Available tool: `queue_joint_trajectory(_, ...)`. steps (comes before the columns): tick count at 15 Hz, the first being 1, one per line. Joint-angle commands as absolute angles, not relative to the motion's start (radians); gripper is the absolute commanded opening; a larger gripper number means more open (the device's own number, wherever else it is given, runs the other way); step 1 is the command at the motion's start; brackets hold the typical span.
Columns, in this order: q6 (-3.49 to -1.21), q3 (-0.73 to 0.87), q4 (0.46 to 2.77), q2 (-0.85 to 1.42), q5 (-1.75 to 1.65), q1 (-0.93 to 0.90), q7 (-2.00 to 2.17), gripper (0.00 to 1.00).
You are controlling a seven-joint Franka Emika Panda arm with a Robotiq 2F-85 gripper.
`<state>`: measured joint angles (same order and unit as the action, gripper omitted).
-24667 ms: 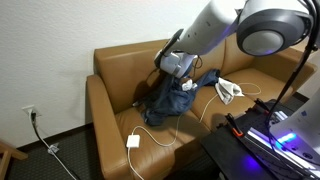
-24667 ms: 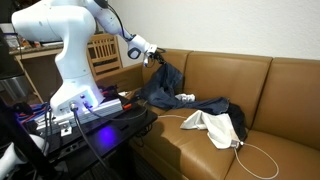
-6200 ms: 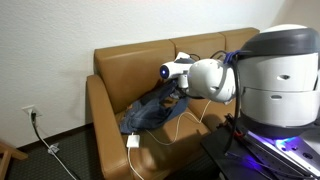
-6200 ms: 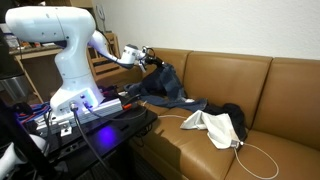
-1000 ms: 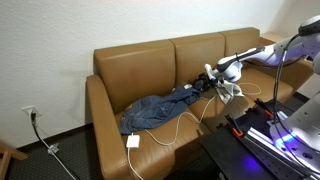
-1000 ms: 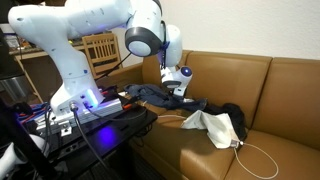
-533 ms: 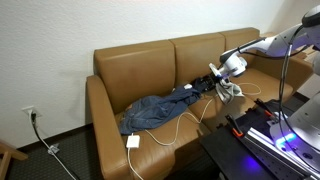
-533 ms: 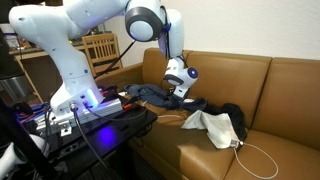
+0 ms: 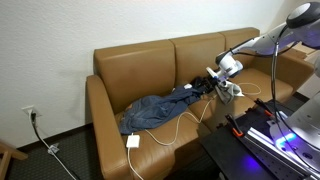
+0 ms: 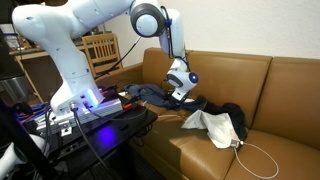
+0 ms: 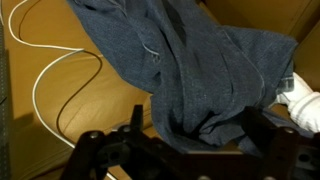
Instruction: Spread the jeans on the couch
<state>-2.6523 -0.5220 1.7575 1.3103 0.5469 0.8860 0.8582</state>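
A wall socket (image 9: 30,112) with a dark cord plugged in sits low on the wall at the far left in an exterior view. To its right stands the couch (image 9: 130,65), tan-brown leather with a low back. A white cable (image 9: 160,135) runs across the front of its left seat and ends in a square plug block (image 9: 132,141) near the front edge.

The jeans (image 9: 155,108) lie on the couch in a long rumpled band. They reach from the left seat cushion back and rightward to the middle cushion, with part of the cable lying in front of them.

At the right end of the jeans, the gripper (image 9: 213,82) hangs just above the denim on a white robot arm (image 9: 262,42) that comes in from the right. In the wrist view the gripper (image 11: 180,142) has its fingers (image 11: 95,150) set wide apart, clamping nothing. Folds of the jeans (image 11: 190,60) spread out beyond them and the white cable (image 11: 50,80) loops on the leather to the left.

A white cloth (image 9: 231,90) lies on the seat just right of the gripper. In an exterior view a dark garment (image 10: 236,116) sits bunched against that cloth (image 10: 212,125).
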Motion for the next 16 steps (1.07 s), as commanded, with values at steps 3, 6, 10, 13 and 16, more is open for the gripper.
queue_joint_trajectory(3, -2.538, -0.391, 1.672, 1.304, 0.767, 0.738, 0.777, 1.0)
queue_joint_trajectory(6, -2.535, -0.372, 1.666, 1.299, 0.81, 0.707, 0.76, 1.0)
queue_joint_trajectory(10, -2.341, -0.253, 1.489, 1.396, 0.922, 0.622, 0.808, 1.0)
queue_joint_trajectory(13, -2.212, -0.23, 1.382, 1.458, 1.086, 0.618, 0.748, 1.0)
queue_joint_trajectory(16, -2.123, -0.143, 1.321, 1.489, 1.171, 0.549, 0.818, 1.0)
